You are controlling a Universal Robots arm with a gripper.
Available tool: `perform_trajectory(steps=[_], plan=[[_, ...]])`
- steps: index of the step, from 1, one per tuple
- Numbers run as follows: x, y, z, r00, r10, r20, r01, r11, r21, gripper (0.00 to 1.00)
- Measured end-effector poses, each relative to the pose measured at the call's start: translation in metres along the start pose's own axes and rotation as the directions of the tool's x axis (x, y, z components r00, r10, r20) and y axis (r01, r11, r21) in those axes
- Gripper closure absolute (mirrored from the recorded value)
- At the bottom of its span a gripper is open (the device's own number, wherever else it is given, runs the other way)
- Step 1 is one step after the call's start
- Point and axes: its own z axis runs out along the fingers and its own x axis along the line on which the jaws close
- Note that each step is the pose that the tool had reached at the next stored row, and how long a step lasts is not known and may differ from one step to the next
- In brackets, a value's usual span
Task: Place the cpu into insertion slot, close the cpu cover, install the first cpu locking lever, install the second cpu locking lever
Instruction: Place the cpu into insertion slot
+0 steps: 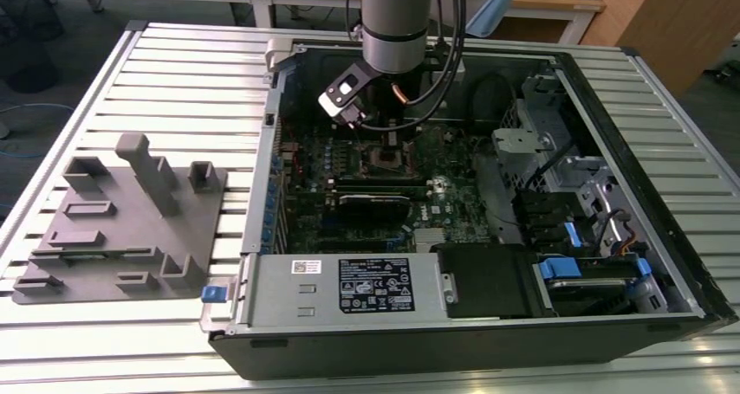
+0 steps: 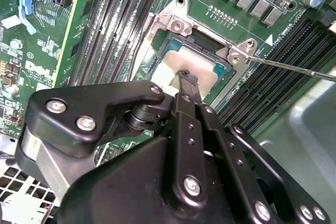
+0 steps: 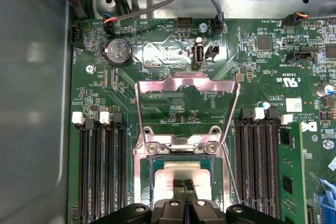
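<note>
gripper (image 3: 184, 184): fingertips pressed together, touching the cpu (image 3: 202, 174), probably seating it.
cpu cover (image 3: 139, 103): standing open, leaving the insertion slot (image 3: 140, 182) reachable.

The grey round metal arm (image 1: 393, 26) is hanging straight down from above. Its black metal tool (image 2: 187, 78) is pointing down too, and its two thin fingers (image 3: 179, 187) are pressing close together.

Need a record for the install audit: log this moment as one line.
cpu: in insertion slot | cpu cover: open, swung back | gripper: shut, tips at cpu face
</note>
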Motion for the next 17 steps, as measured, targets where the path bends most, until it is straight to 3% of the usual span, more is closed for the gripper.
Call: perform_trajectory(steps=[3, 5, 14, 17], plan=[[0.0004, 0.0005, -0.0024, 1.0000, 0.000, -0.0031, 0.000, 1.0000, -0.0017, 0.90], [-0.0002, 0.0005, -0.0074, 1.0000, 0.000, 0.0000, 0.000, 1.0000, 0.0001, 0.90], [-0.0006, 0.0022, -0.0289, 1.0000, 0.000, 0.0001, 0.000, 1.0000, 0.0001, 0.90], [-0.0006, 0.0024, -0.0301, 1.0000, 0.000, 0.0004, 0.000, 1.0000, -0.0001, 0.90]])
